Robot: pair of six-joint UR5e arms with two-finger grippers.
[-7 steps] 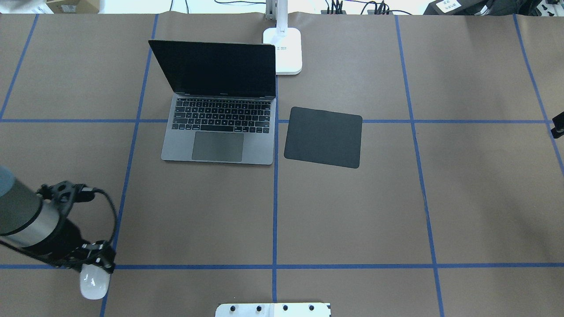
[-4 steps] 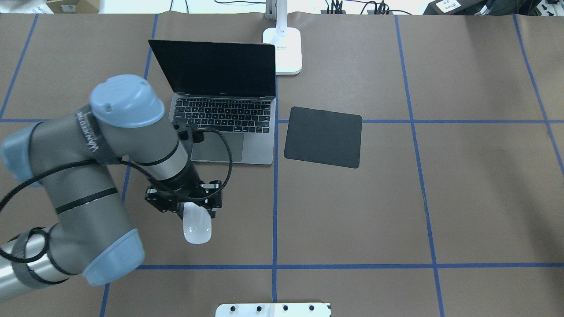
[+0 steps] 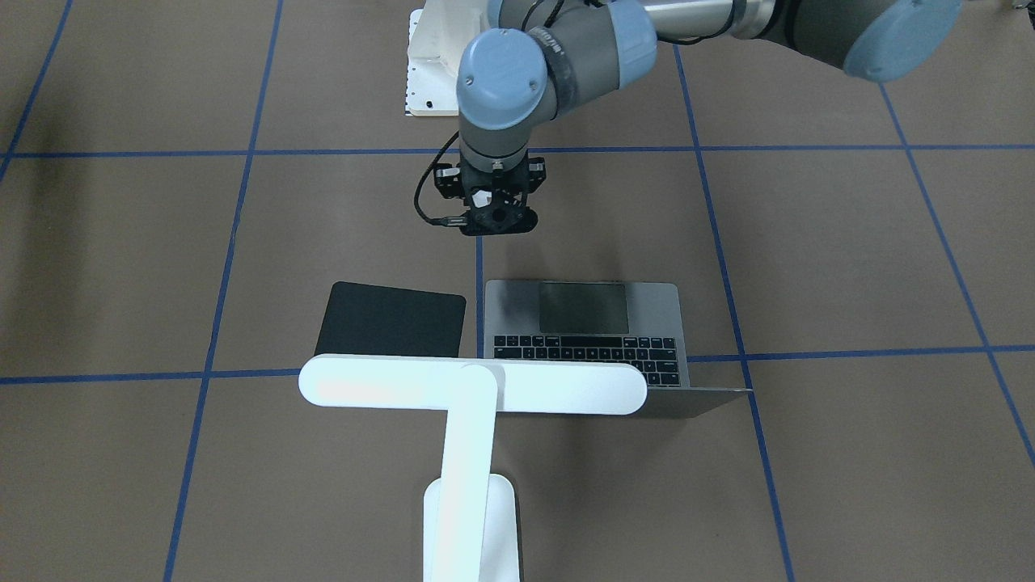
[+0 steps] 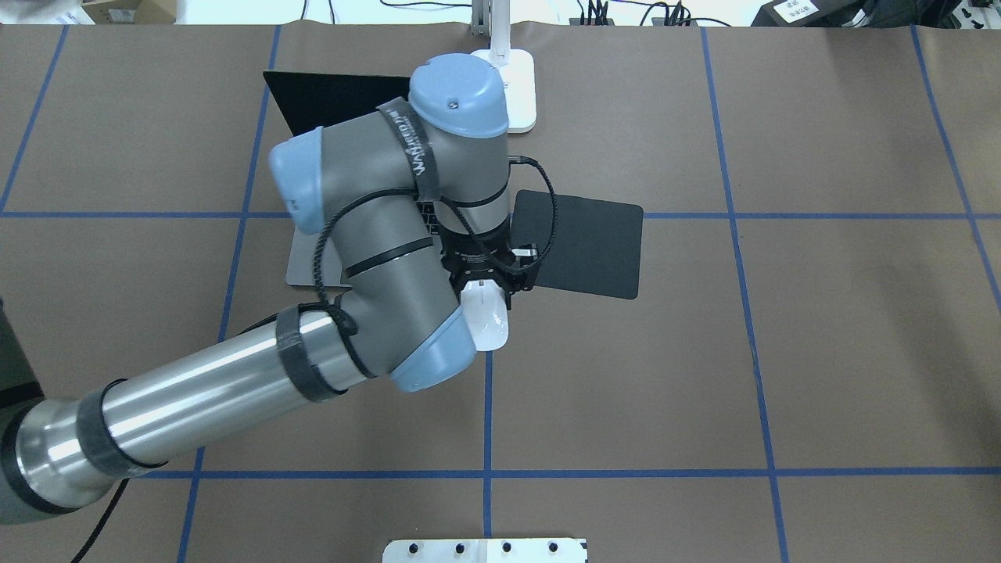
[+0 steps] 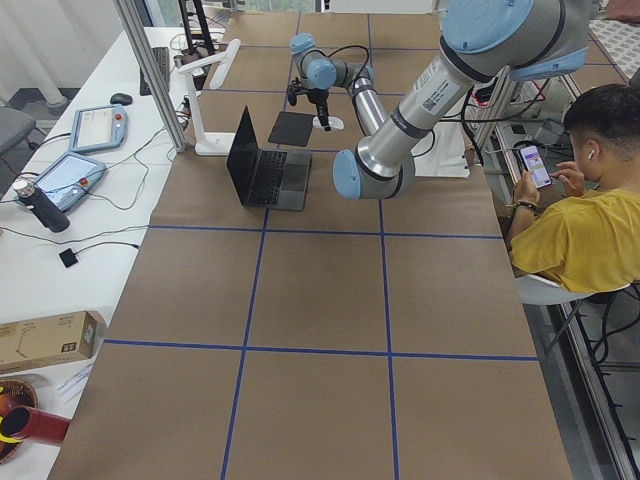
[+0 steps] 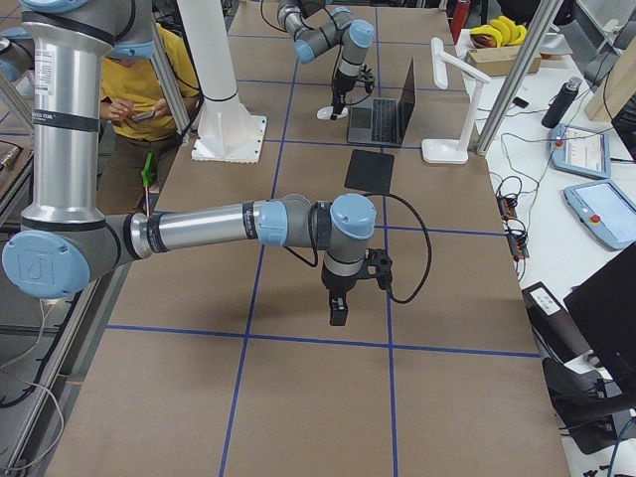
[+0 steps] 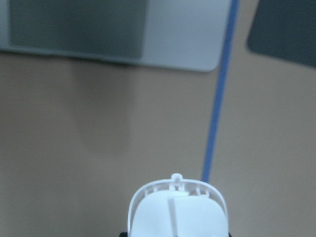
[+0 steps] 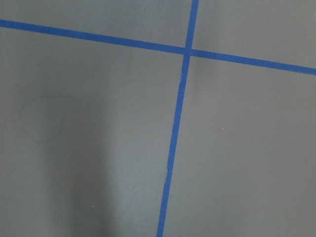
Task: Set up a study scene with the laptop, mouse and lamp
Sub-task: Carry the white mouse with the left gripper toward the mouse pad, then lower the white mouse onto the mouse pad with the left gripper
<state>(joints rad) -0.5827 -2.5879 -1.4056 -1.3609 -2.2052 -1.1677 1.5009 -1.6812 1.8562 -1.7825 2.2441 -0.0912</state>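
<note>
My left gripper (image 4: 486, 301) is shut on the white mouse (image 4: 489, 328) and holds it above the table, just in front of the laptop's right front corner. The wrist view shows the mouse (image 7: 177, 210) from behind, with the laptop (image 7: 123, 34) ahead. The grey laptop (image 3: 590, 323) stands open, and in the overhead view my arm covers most of it. The white lamp (image 3: 473, 386) stands behind it, its base (image 4: 520, 94) at the back of the table. My right gripper (image 6: 339, 308) points down over bare paper far to the right. I cannot tell whether it is open or shut.
A flat black mat (image 4: 594, 242) lies right of the laptop, close to the held mouse. A white bolted plate (image 4: 485, 550) sits at the near table edge. A seated person (image 5: 580, 230) is beside the table. Blue tape lines cross the brown paper.
My left arm has swung from the near left corner toward the middle, carrying the mouse to the laptop's right front corner beside the mat.
</note>
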